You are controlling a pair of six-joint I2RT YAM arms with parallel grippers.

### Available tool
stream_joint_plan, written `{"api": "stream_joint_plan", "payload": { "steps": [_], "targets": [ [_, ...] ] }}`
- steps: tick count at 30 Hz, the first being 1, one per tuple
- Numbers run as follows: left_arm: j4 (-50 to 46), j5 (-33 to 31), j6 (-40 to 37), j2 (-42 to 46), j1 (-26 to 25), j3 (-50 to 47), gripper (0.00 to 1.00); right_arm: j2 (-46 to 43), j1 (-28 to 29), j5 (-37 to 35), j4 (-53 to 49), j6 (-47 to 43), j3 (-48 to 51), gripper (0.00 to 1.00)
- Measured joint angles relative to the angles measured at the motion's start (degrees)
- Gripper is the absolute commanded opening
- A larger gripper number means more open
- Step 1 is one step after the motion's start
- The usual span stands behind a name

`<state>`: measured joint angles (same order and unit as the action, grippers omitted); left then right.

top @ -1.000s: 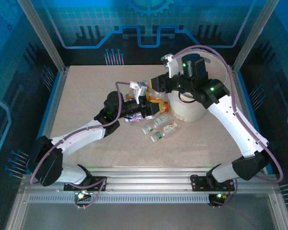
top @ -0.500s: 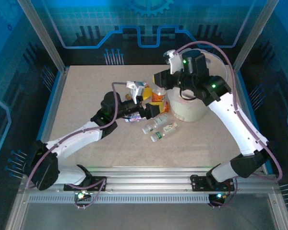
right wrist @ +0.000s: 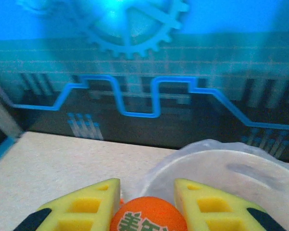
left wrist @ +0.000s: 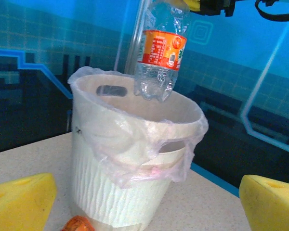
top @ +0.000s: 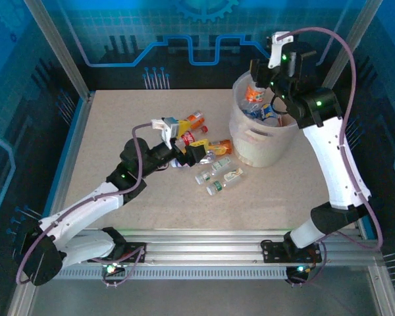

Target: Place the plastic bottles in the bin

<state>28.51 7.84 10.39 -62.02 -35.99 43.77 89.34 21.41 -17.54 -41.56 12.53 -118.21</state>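
right jaws: pinching orange-label bottle [left wrist: 160, 53], now lifted over your bin [top: 263, 148], 2 o'clock
left jaws: just sprung wide
next: drop it

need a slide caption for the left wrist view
Right gripper holds an orange-label bottle over the bin, seen through the open left gripper.

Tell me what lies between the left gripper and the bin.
Top view: one orange bottle lies between the left gripper and the bin.
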Motion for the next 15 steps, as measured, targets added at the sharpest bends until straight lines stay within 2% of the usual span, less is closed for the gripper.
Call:
{"api": "stream_joint_plan", "payload": {
  "steps": [6,15],
  "targets": [
    [-3.3,-4.7,-0.3,1.3,0.5,-0.2,0.99,3.7,-1.6,-6.6,0.9,-1.0,0.8,0.09],
    [-7.1,-9.2,0.0,3.1,2.1,-1.3,0.99,11.2,-3.1,-7.9,0.9,0.2,0.8,0.08]
  ]
}}
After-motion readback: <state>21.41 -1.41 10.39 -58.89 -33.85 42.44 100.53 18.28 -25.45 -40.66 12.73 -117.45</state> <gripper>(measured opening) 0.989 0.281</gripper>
